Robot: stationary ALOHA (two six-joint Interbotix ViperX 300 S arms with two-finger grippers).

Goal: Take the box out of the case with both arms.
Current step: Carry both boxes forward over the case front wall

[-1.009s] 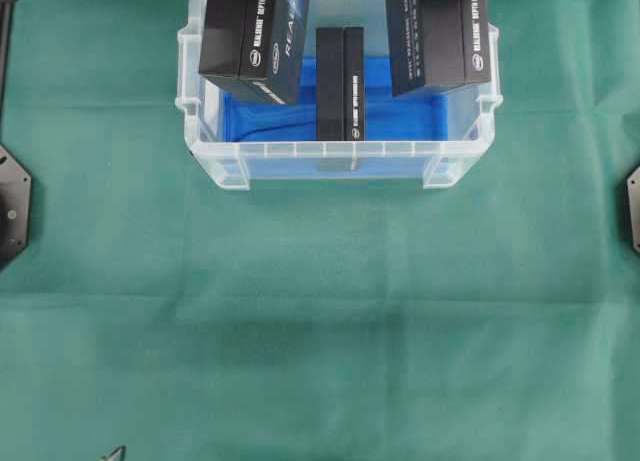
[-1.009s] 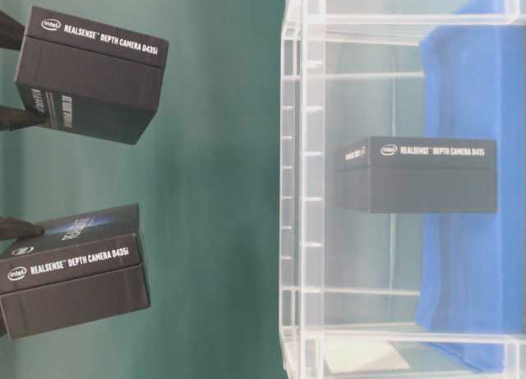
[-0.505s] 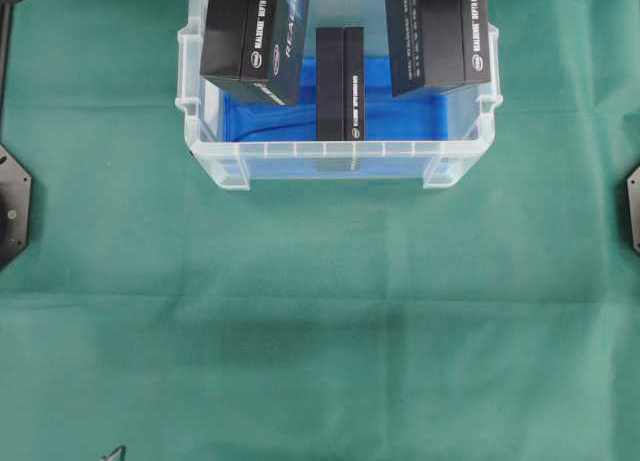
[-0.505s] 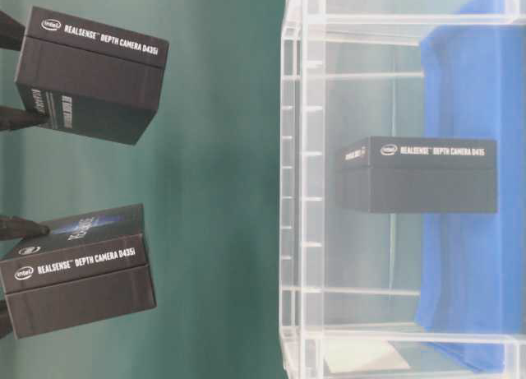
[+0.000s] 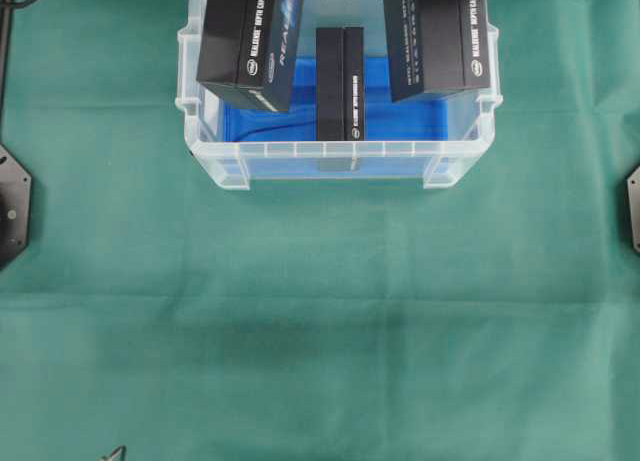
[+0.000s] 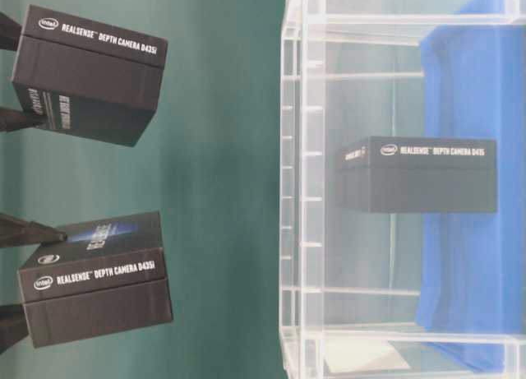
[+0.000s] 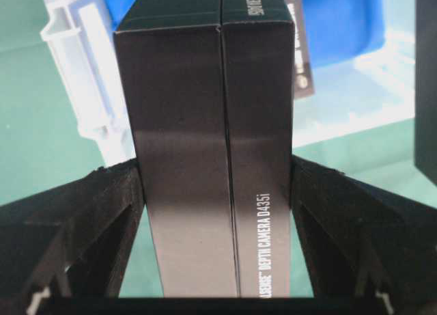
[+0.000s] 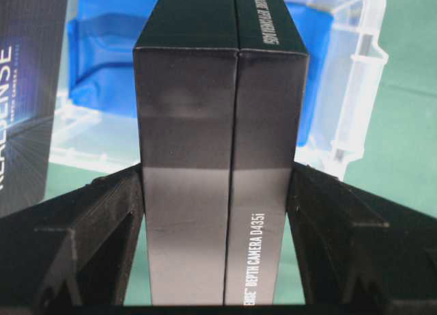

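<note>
Boxes: your left gripper [image 7: 217, 192] clamps one box [image 5: 248, 36] above the case's [image 5: 340, 161] left rim, shifted slightly; your right gripper [image 8: 217, 192] clamps another [image 5: 436, 36]; a third box [image 5: 340, 81] remains inside.

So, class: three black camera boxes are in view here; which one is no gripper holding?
The middle box, standing on the blue sheet inside the case. The left box and right box are each clamped and lifted.

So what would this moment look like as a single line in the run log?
left fingers: gripping left box | right fingers: gripping right box | both boxes: lifted above case | third box: standing inside
</note>
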